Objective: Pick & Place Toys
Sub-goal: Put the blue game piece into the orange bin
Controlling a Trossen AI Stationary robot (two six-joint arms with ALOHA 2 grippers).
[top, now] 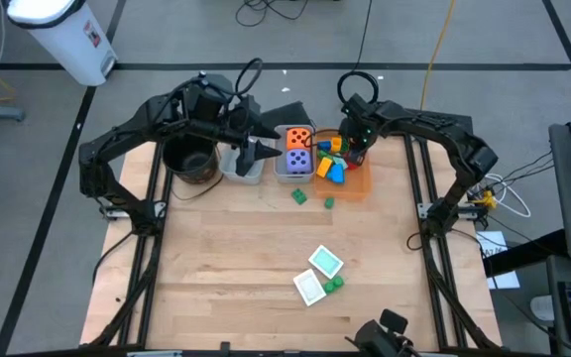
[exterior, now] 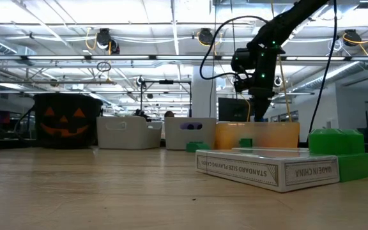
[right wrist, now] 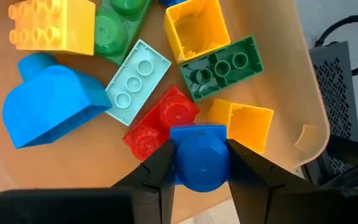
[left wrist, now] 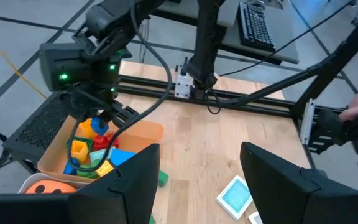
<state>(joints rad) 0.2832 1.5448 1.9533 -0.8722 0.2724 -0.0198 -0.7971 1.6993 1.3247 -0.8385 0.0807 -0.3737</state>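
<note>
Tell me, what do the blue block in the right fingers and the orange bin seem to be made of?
Blue block: probably hard plastic, smooth with a slight sheen and moulded edges. Orange bin: likely plastic too, with a thin, smooth, slightly translucent wall.

Crowded back edge, open middle: the orange bin is packed with plastic blocks, and the right gripper, jaws closed on a blue block, blocks entry from above. Beside the bin toward the left arm, a grey bin holding dice, a second grey bin and the black pot form a wall, with the left gripper, jaws parted, above it. Nearer than the orange bin, only two green blocks, two cards and one more green block break the bare table.
</note>
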